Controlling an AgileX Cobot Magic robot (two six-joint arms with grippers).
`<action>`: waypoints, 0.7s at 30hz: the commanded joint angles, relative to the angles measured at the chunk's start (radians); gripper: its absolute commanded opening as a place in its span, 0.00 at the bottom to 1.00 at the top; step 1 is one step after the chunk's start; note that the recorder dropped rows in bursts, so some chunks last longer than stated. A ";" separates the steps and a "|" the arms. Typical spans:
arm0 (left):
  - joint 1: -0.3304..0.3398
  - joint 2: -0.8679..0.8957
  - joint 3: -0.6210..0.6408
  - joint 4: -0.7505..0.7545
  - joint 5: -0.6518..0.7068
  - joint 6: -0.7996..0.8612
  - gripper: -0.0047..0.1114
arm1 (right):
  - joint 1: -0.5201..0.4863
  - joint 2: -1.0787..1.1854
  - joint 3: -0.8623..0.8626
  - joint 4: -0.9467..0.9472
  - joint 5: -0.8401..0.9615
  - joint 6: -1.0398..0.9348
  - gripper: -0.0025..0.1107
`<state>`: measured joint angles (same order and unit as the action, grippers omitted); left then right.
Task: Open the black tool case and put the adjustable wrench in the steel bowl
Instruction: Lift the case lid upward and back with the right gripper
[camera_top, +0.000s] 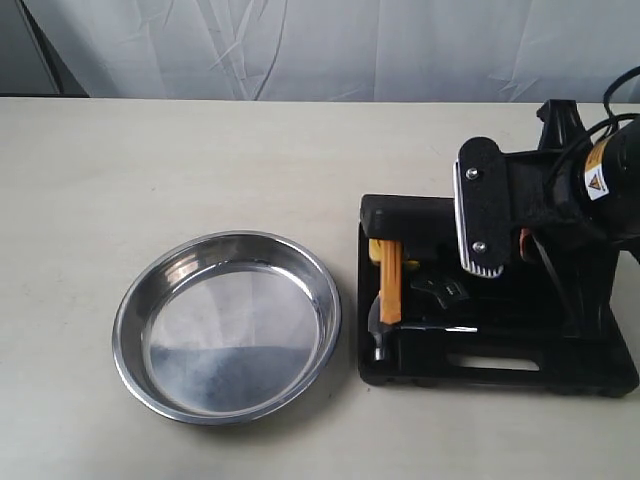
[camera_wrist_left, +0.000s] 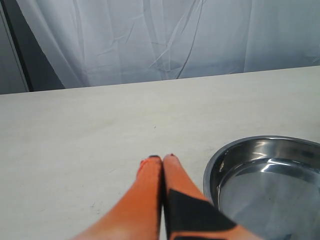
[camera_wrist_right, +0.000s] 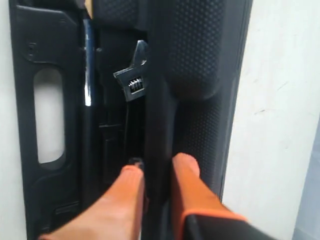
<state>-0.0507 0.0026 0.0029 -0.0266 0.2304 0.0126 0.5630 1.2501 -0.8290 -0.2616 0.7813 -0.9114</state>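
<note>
Fingers (camera_wrist_right: 186, 172) of the right hand (camera_wrist_right: 159, 166), orange-tipped, close from either side on a raised, textured panel of the flat black moulded plastic tool case (camera_top: 560, 350). The right arm's black wrist leans in over the far half of the case on the pale desk (camera_top: 150, 180). The left hand (camera_wrist_left: 161, 159) is held well above bare desk, fingers pressed together and holding nothing, just beside the wide, shiny stainless-steel bowl (camera_top: 227, 325).

Only the exterior view shows the case lying open to the right of the bowl, near but apart. The small adjustable wrench with a silver jaw head (camera_wrist_right: 134, 75) lies in the case, clearest from the right wrist. The left hand appears only in its own wrist view.
</note>
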 joint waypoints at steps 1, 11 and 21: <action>-0.001 -0.003 -0.003 -0.003 0.000 -0.002 0.04 | -0.003 -0.008 -0.008 -0.096 -0.067 0.033 0.01; -0.001 -0.003 -0.003 -0.003 0.000 -0.002 0.04 | -0.003 -0.008 -0.008 -0.244 -0.217 0.156 0.01; -0.001 -0.003 -0.003 -0.003 0.000 -0.002 0.04 | -0.003 -0.008 -0.008 -0.330 -0.331 0.187 0.01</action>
<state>-0.0507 0.0026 0.0029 -0.0266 0.2304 0.0126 0.5630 1.2449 -0.8290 -0.5533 0.5580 -0.7359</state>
